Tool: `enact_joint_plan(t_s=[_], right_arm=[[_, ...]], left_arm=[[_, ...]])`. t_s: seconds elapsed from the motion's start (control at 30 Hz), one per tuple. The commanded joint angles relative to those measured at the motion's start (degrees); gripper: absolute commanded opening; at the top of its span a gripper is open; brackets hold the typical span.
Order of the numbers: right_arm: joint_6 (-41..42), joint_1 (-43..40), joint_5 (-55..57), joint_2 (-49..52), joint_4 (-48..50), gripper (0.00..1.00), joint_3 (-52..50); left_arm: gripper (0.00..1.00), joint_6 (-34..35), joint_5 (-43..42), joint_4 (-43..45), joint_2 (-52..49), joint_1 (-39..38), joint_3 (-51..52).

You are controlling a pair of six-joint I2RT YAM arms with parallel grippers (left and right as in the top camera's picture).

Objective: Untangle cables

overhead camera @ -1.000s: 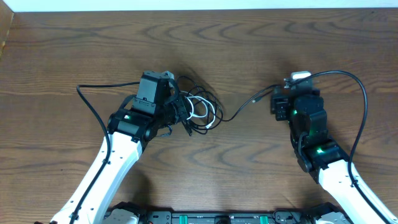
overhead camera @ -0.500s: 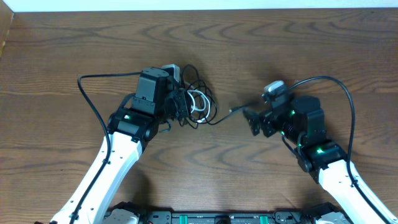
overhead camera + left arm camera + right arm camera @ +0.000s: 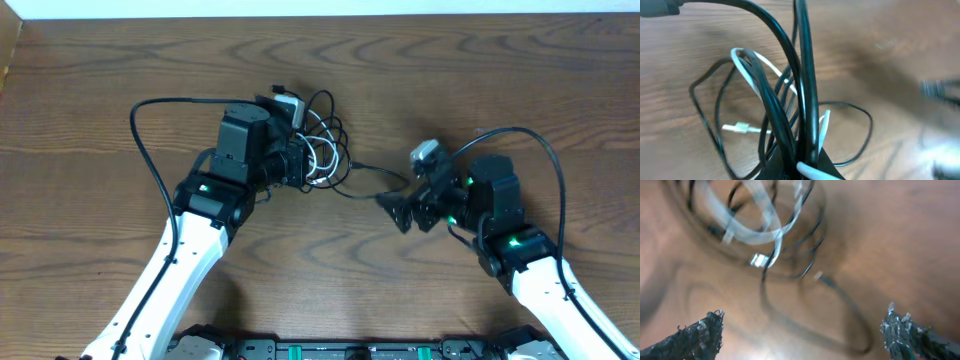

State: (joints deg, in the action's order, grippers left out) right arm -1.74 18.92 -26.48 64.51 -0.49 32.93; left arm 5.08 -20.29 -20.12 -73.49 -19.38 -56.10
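1. The left gripper (image 3: 298,165) is squeezed tight on the bundle (image 3: 322,150), near the middle of the table (image 3: 100,60).
2. Seen from the left wrist, black strands and one white strand go right down into its closed jaws.
3. The bundle is a black cable (image 3: 325,105) and a white cable (image 3: 320,165), looped over each other.
4. The white cable's little plug (image 3: 740,128) hangs in the air, inside a black loop.
5. One black tail (image 3: 370,172) runs out of the bundle toward the right gripper (image 3: 397,212).
6. The right gripper's jaws are spread wide and hold nothing.
7. It sits near the end of that tail and points at the bundle.
8. Seen from the right wrist, its fingertips (image 3: 702,332) are far apart at the bottom corners. The loops above them look blurry.
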Motion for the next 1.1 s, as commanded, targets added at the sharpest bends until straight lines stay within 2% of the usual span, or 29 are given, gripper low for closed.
enact_joint_plan(t_s=[0.0,0.27,0.47,0.57,1.07], right_arm=[[9.9,-0.2,7.9,0.0,3.6,0.99,0.3],[20.7,-0.2,12.2,0.0,5.3,0.99,0.3],[21.4,-0.2,5.9,0.0,6.2,0.99,0.3],[20.9,-0.2,3.4,0.0,7.0,0.99,0.3],[18.4,-0.1,0.4,0.0,6.9,0.98,0.3]], left_arm=[[0.08,-12.2,-14.9,-0.1,0.5,0.3,-1.9],[0.08,-21.1,-31.5,-0.1,0.5,0.3,-1.9],[0.08,-21.2,-31.7,0.3,0.5,0.3,-1.9],[0.13,-21.2,-31.5,0.4,0.5,0.3,-1.9],[0.15,-21.1,-31.5,1.0,0.5,0.3,-1.9]])
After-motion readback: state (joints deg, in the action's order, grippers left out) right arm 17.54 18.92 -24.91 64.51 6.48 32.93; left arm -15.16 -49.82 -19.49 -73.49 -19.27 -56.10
